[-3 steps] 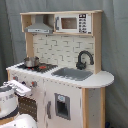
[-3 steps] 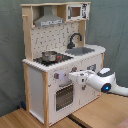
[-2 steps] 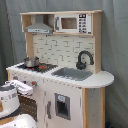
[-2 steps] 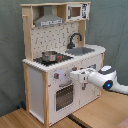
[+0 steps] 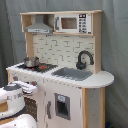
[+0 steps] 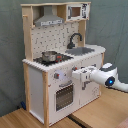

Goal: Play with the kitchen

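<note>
White panels and pale wood make up the kitchen (image 5: 65, 65), a tall toy unit that fills most of both exterior views and stands on a wooden floor (image 6: 30, 119) before a grey-green curtain (image 5: 112, 45). Its upper part has a grey hood (image 5: 39, 25) on the first exterior view's left and a toy microwave (image 5: 72, 23) beside it, above a patterned back panel. On the worktop, a small metal pot (image 5: 31, 61) sits on the stove at the first exterior view's left, with a grey sink (image 5: 74, 74) and a black faucet (image 5: 84, 59) to its right. Below, the front carries a windowed oven door (image 6: 64, 96) and a cupboard door. The white robot arm (image 6: 111, 79) reaches in from the second exterior view's right, its end effector (image 6: 79, 75) right at the kitchen's front panel, just below the worktop edge and above the oven door. Compared with a second ago, the arm has slid a little toward the first exterior view's right, which suggests it is lining up to work a control on the front. Whether the end effector is spread or pressed together, I cannot tell.
</note>
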`<act>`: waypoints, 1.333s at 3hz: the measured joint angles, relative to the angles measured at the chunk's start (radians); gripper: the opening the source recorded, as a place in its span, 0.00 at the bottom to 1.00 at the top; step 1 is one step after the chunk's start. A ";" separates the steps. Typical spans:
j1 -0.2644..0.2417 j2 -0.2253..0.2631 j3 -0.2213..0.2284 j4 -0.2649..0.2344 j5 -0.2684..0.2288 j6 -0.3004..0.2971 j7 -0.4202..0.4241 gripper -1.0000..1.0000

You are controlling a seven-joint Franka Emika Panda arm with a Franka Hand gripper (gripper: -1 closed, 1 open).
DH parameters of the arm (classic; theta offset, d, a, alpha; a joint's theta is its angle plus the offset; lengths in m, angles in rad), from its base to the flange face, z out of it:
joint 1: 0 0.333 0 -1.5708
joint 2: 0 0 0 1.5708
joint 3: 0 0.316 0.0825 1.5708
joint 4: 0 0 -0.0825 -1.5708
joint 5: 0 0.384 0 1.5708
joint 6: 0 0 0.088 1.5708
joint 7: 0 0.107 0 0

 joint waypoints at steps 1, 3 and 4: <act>-0.038 0.000 0.010 0.003 0.000 0.084 -0.041 1.00; -0.127 0.001 -0.001 0.021 0.013 0.245 -0.043 1.00; -0.127 0.001 -0.002 0.018 0.013 0.245 -0.043 0.00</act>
